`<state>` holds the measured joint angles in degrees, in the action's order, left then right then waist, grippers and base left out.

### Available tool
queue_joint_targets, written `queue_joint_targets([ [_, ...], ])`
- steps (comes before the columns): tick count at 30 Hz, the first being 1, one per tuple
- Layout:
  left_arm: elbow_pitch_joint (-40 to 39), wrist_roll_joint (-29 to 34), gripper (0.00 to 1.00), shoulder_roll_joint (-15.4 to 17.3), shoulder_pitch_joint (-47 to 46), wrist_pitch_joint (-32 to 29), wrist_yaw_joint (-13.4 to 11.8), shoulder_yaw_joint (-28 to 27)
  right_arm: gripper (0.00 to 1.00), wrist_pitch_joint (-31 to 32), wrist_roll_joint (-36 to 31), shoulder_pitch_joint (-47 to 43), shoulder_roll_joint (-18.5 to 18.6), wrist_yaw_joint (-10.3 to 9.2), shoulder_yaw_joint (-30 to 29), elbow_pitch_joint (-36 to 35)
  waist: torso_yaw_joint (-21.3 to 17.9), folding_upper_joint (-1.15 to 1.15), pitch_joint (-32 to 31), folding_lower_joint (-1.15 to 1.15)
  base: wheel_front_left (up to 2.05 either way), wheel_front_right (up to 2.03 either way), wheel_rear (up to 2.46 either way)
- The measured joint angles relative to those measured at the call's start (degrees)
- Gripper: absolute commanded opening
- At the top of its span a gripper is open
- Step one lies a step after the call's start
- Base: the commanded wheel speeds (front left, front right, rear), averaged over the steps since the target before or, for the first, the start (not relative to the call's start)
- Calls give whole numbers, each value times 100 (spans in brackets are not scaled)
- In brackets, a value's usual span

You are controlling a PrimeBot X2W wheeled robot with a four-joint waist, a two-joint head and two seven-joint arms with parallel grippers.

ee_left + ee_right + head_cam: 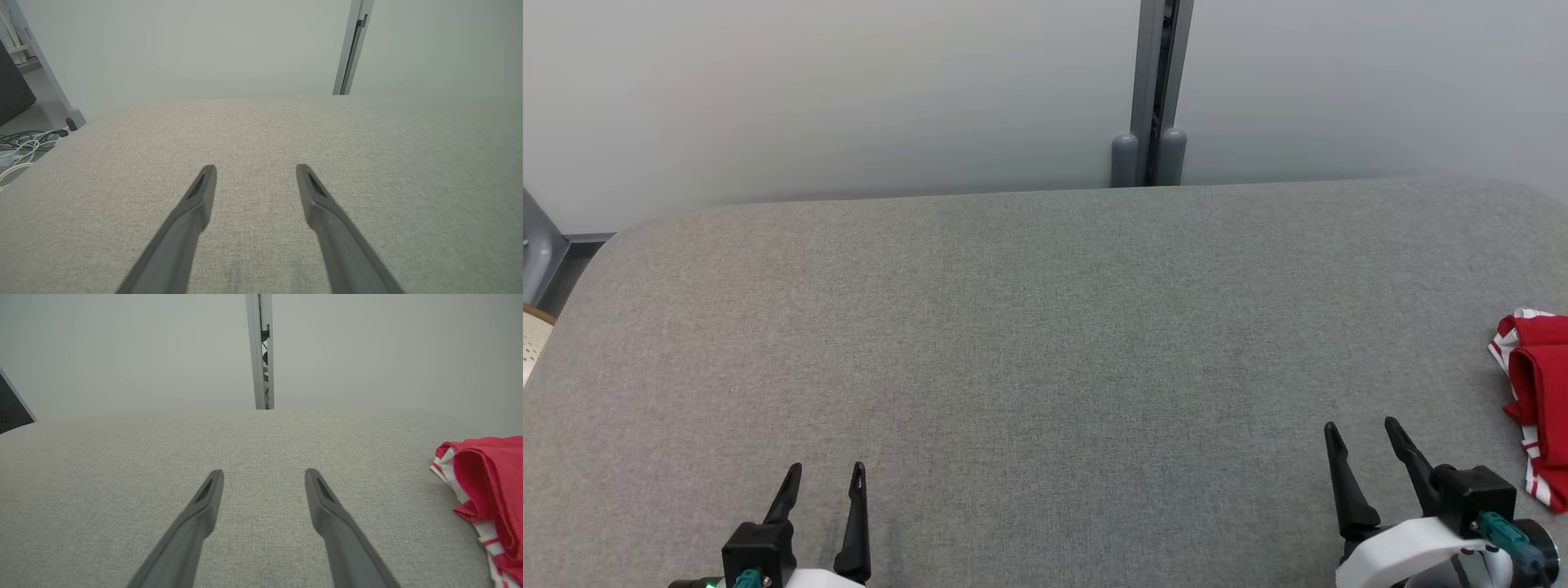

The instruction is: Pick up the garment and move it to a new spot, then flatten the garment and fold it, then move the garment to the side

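Both spread wide, empty: left gripper, right gripper; crumpled red-and-white garment at right edge of woven grey tabletop.

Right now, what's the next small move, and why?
Probably close both empty pincers and draw them back, leaving the garment at the side: it lies bunched at the right edge of the table, untouched, and both pincers are open and clear of it.

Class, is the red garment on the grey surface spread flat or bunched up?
Bunched up. The red garment lies in rumpled folds at the right edge of the grey surface, striped trim showing; part is cut off.
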<state>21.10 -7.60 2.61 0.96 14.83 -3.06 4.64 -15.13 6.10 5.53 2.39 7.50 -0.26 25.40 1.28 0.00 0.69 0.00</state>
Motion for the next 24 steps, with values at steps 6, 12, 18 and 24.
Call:
queue_joint_targets([
  [6,218,-42,0,-38,90,-57,5,1,0,27,40,-158,-68,0,14,210,-4,0,3,0,0,0,0],
  [12,211,-710,0,-42,91,-255,81,-96,0,233,704,-151,-71,0,-77,178,-10,0,0,0,0,0,0],
  [18,123,-1370,0,-42,71,-385,152,-166,0,369,1374,-149,-70,0,-98,58,-17,0,-3,0,0,0,0],
  [24,45,-1971,0,-38,3,-535,231,-233,0,512,1995,-148,-66,-1,-123,-64,-22,0,-5,0,0,0,0],
])
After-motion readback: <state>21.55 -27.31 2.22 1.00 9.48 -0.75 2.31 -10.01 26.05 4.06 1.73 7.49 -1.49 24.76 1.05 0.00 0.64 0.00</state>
